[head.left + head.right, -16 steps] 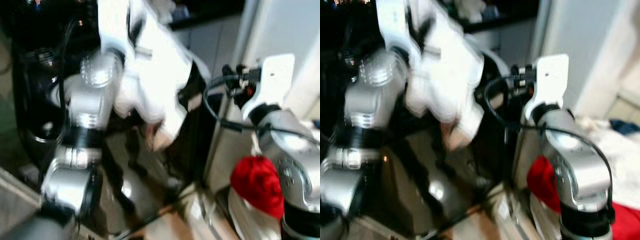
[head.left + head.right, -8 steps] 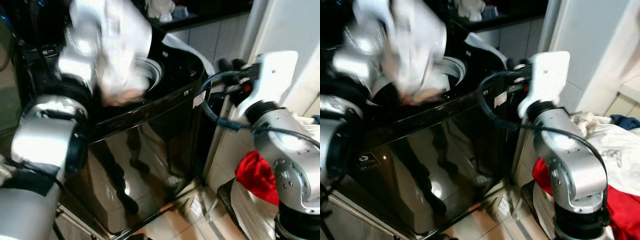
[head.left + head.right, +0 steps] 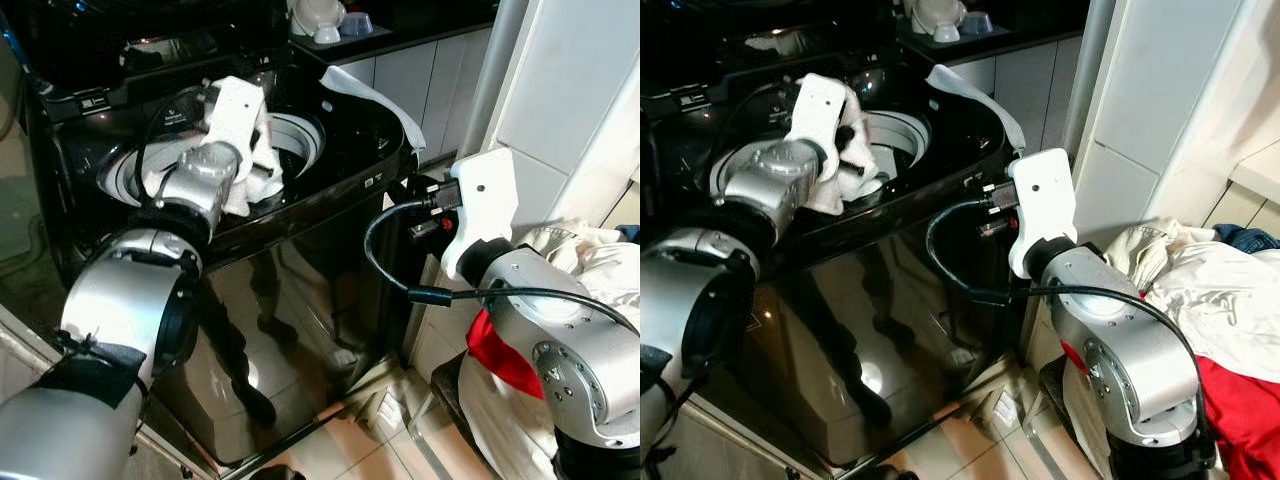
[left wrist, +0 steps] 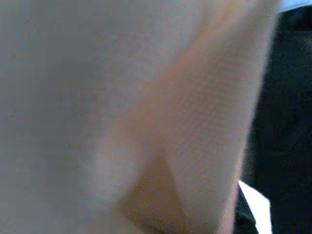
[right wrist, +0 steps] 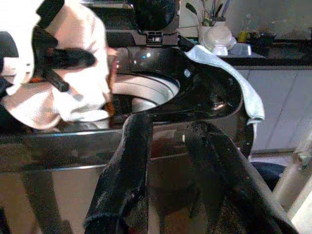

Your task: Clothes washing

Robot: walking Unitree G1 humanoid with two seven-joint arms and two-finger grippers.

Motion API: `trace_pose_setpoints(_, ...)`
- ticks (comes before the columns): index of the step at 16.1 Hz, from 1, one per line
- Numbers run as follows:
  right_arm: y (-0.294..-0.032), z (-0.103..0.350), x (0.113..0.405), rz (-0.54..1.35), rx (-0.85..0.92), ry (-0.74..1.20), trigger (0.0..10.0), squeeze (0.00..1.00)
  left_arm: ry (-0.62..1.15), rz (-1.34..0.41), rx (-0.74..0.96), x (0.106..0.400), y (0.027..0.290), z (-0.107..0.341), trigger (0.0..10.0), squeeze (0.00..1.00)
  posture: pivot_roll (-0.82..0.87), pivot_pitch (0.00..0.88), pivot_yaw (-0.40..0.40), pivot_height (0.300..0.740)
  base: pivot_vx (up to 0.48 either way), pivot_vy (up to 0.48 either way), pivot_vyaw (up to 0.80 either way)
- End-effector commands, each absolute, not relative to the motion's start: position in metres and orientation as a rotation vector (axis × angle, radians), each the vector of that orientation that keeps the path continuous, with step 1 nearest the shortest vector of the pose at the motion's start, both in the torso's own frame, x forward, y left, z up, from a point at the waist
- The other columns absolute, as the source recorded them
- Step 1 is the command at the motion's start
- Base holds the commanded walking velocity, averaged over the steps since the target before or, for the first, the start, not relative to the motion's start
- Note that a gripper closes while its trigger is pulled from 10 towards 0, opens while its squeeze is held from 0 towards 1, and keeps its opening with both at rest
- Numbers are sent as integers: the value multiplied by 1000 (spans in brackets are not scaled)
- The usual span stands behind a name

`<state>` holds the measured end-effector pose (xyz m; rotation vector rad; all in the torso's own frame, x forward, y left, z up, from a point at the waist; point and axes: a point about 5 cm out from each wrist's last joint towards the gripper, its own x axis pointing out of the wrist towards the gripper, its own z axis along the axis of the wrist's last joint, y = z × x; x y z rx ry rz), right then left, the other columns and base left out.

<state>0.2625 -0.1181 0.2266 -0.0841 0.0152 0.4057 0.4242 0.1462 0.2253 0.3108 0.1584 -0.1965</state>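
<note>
White garment: clamped in left gripper fingers, over washing machine drum opening. Right gripper fingers: narrowly parted, empty.

A crumpled white garment hangs over the open drum of the black top-loading washing machine.

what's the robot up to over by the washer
It's loading laundry. The left claw holds a white garment over the open drum of the black washing machine. The right claw hangs open and empty in front of the machine. A pile of clothes, white with some red, waits at the robot's right.
</note>
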Motion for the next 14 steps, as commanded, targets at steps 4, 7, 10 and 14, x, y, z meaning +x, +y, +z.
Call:
trace_pose_setpoints(4, -115, 235, 264, 421, -64, 1, 10000, 0, 221, -247, 348, 425, 149, 231, 10000, 1000, -63, 0, 91, 740, 0, 0, 0)
trace_pose_setpoints(7, -115, 235, 265, 412, -53, 8, 10000, 0, 227, -265, 379, 425, 153, 236, 10000, 1000, -53, 0, 89, 740, 0, 0, 0)
trace_pose_setpoints(10, -119, 235, 269, 370, -44, 20, 10000, 0, 227, -287, 376, 425, 154, 239, 10000, 1000, -49, 0, 87, 740, 0, 0, 0)
trace_pose_setpoints(14, -126, 234, 273, 319, -53, 34, 10000, 0, 146, -244, 764, 426, 159, 250, 10000, 1000, -51, 0, 90, 740, 0, 0, 0)
